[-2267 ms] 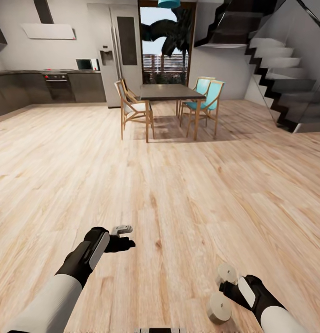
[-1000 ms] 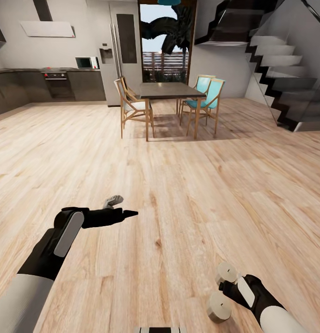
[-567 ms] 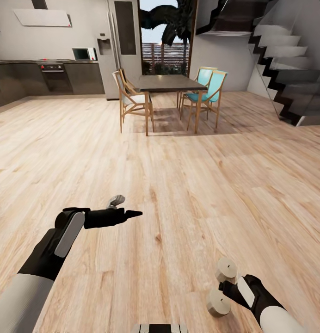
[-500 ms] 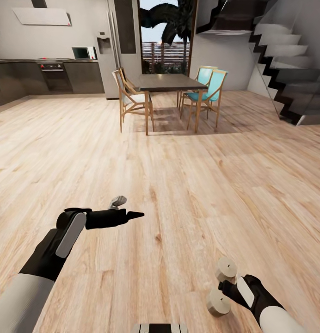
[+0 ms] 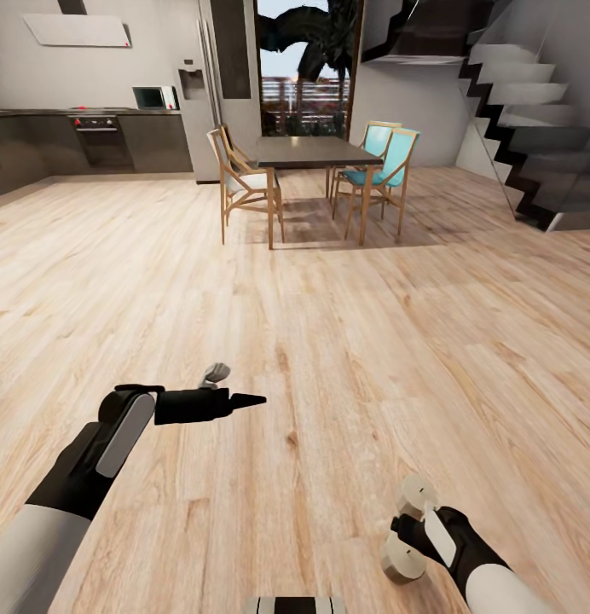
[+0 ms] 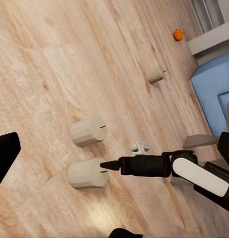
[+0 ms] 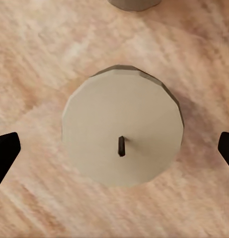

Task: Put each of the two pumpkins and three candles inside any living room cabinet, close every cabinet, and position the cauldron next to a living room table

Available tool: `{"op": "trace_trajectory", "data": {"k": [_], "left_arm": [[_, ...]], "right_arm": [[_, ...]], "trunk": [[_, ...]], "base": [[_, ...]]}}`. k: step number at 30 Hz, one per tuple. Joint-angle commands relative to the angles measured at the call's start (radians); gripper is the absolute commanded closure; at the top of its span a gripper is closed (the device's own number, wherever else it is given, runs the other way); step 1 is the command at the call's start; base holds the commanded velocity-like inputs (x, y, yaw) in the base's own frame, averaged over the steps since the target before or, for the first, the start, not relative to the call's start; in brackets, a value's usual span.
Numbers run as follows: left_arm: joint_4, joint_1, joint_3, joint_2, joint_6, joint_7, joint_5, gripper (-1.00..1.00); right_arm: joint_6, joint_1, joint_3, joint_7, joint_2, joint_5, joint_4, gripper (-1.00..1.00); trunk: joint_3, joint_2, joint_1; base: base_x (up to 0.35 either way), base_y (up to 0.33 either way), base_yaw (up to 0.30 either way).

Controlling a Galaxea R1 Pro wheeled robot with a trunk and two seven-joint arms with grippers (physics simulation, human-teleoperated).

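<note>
Wood floor (image 5: 372, 341) is all around me, pale planks running away to a dark dining table (image 5: 308, 153). Two wooden chairs (image 5: 244, 192) are on one side of it and two blue chairs (image 5: 384, 166) on the other. Grey stairs (image 5: 534, 128) go up on the right, and the kitchen units (image 5: 99, 141) line the far wall on the left.

My right gripper (image 7: 115, 148) is low down, just over the floor. Its two black fingertips (image 7: 5, 151) are spread wide, one on each side of a candle (image 7: 109, 114). They do not touch the candle. It stands up straight, a cream round top with a small dark wick in the middle. A second candle (image 7: 134, 4) stands just beside it. In the head view I see these two close together at the front of my right wrist, down in the lower right.

My left gripper (image 5: 229, 386) hangs over bare floor, well apart from the candles, and it holds nothing. Its fingers are far apart in the left wrist view. That view also looks across at my right arm and the two candles by it. Farther along the floor is a third candle (image 6: 155, 74), alone. Past that one sits a small orange pumpkin (image 6: 178, 34), also on the floor. A big blue thing (image 6: 213, 94) lies near them, but I cannot tell what it is
</note>
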Motion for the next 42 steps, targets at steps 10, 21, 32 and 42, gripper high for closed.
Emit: {"op": "trace_trajectory", "data": {"k": [10,21,32,42], "left_arm": [[-0.001,-0.001,-0.003,0.004,0.003,-0.021,-0.003,-1.00],[-0.003,-0.001,-0.003,0.004,0.003,-0.023,-0.003,-1.00],[-0.004,-0.001,-0.003,0.004,0.003,-0.023,-0.003,-1.00],[-0.005,-0.001,-0.003,0.004,0.003,-0.023,-0.003,-1.00]], "right_arm": [[-0.016,0.000,-0.001,-0.007,0.007,-0.012,-0.001,-1.00],[-0.023,0.000,-0.001,-0.007,0.007,-0.014,-0.001,-1.00],[-0.023,0.000,-0.001,-0.008,0.006,-0.014,-0.001,-1.00],[-0.023,0.000,-0.002,-0.007,0.004,-0.014,-0.001,-1.00]], "trunk": [[-0.001,0.000,0.000],[-0.001,0.000,0.000],[-0.001,0.000,0.000],[-0.020,-0.001,0.002]], "base": [[0.000,0.000,0.000],[0.036,0.000,0.000],[0.054,0.000,0.000],[0.002,0.000,0.000]]}}
